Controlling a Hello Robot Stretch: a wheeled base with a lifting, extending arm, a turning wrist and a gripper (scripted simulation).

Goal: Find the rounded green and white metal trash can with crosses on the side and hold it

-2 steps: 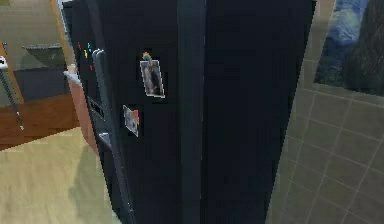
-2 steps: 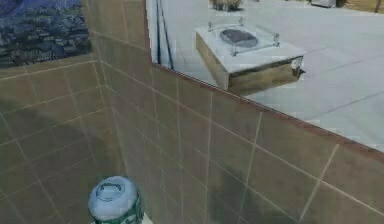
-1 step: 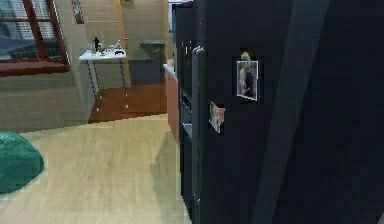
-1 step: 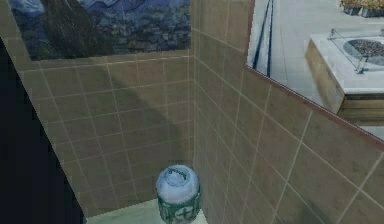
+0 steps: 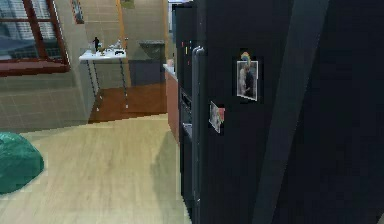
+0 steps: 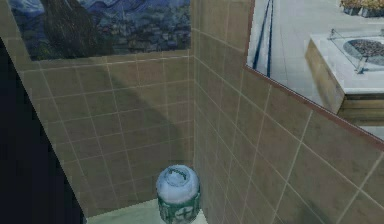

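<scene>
**TRASH CAN IN TILED CORNER: APPROACH HAZARDS**

**Location.** The trash can [image 6: 178, 195], rounded and green and white, stands on the floor in a corner of the tiled wall [image 6: 140, 120]. It sits at the arm side view's bottom edge, below a painting [image 6: 100, 25].

**Hazards.**
1. The can stands near both faces of the corner. A reach that meets it off-centre would likely push it against the tiles or tip it.
2. The dark refrigerator [image 5: 260, 120] rises close ahead across the forward view's right. Turning the base to line up with the can risks contact with it.

**Limits of observation.**
- The can's base is cut off by the picture's edge.
- The pale marks on its side cannot be made out as crosses.
- Whether the can touches the wall cannot be told.
- The state of the gripper, and whether it has hold of anything, cannot be told.
</scene>
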